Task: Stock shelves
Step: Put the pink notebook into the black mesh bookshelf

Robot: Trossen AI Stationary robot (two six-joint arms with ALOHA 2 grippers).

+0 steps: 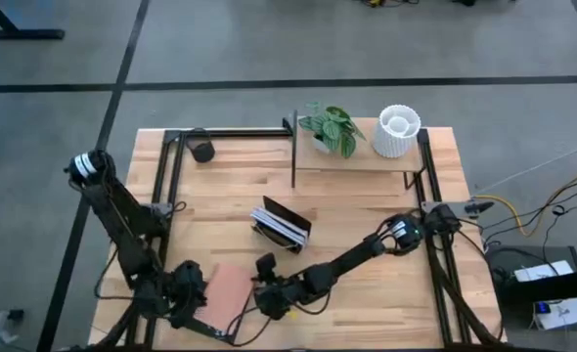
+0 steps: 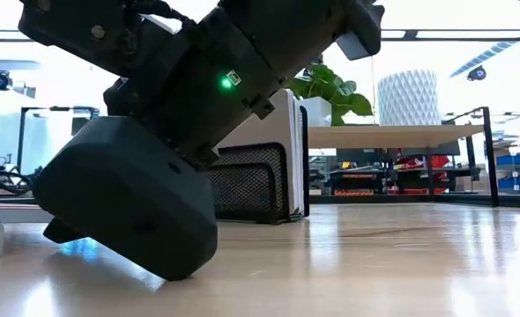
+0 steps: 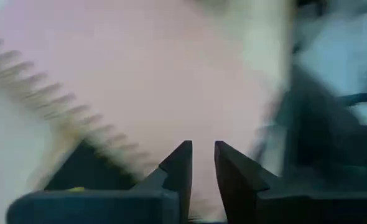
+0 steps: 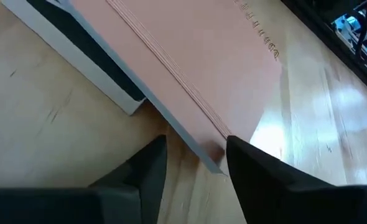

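A pink spiral-bound notebook (image 1: 228,291) lies near the table's front edge, left of centre. My left gripper (image 1: 193,295) is at its left side, its fingers nearly together on the pink cover (image 3: 171,93). From the right my right gripper (image 1: 267,296) stands open, with the notebook's corner (image 4: 213,154) between its fingertips. The notebook slants up over a white and dark slab (image 4: 90,59) on the wood. The shelves (image 1: 357,161) stand at the table's back edge, just right of centre, their board (image 2: 392,134) holding a plant (image 1: 330,127) and a white ribbed pot (image 1: 397,132). My left gripper points down at the notebook's pink cover, with no edge between its fingers. My right gripper has the corner between its fingers (image 4: 246,163); I cannot tell whether they touch it.
A black mesh rack (image 1: 281,225) with upright books stands mid-table, just beyond the notebook. A small dark object (image 1: 202,150) lies at the far left by the black frame rail. Bare wood lies to the right of my right gripper, along the front edge.
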